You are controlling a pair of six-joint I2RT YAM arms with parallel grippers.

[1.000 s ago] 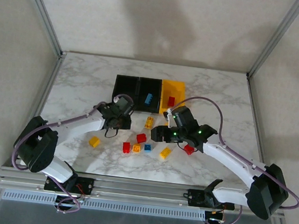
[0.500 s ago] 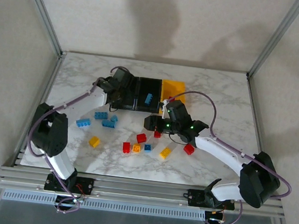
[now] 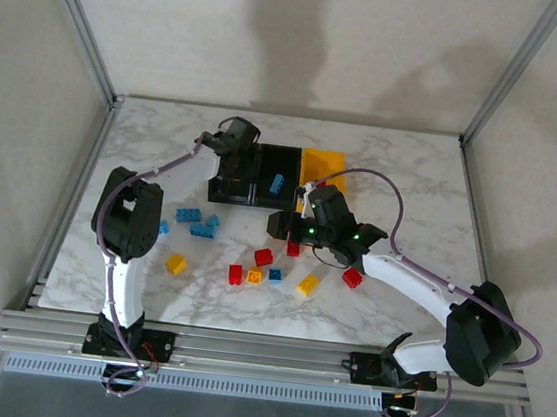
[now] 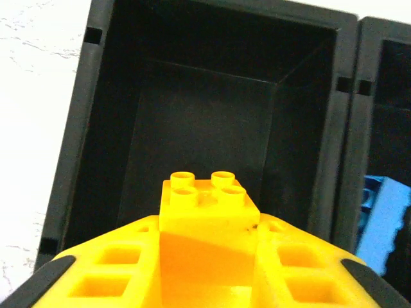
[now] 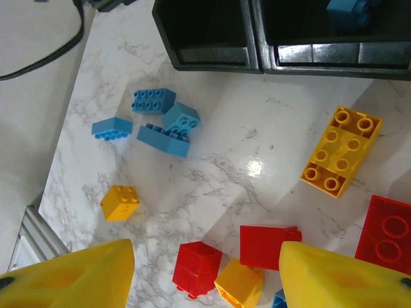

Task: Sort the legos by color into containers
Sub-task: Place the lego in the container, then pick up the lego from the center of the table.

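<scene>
**Surface** — white table top [image 3: 412, 184] with grey marble veining, glossy enough to show a glare spot in the right wrist view.

**Room** — plain beige walls [image 3: 377, 49] on three sides. Grey metal posts [image 3: 79, 20] rise from the far corners. A ribbed metal rail [image 3: 262, 353] runs along the near edge at 6 o'clock.

**Bins** [image 3: 259, 201] — three joined in a row toward 12 o'clock on the table. Two are black; the one at the 3 o'clock end is yellow, its near part behind the right arm. The middle black bin holds a blue brick [image 3: 276, 182].

**Left gripper** [image 3: 236, 135] — above the black bin at the 9 o'clock end of the row. It is clamped on a yellow brick [image 4: 209, 212], studs up, pinched between yellow fingers [image 4: 138, 234]. The bin's bare black floor lies beneath it.

**Right gripper** [image 3: 291, 228] — just on the 6 o'clock side of the bins. Its jaws stand part-way apart with nothing between them, and loose bricks lie on the table below.

**Loose bricks, all on the table:**
- A blue cluster [image 3: 196, 221] lies at 9 o'clock of the right gripper.
- A single small yellow one [image 3: 176, 263] lies at 7 o'clock of that cluster.
- Reds [image 3: 264, 257], yellows and one blue are scattered from 7 to 4 o'clock of the right gripper.
- A long yellow brick [image 5: 340, 151] lies near the bins' front wall.
</scene>
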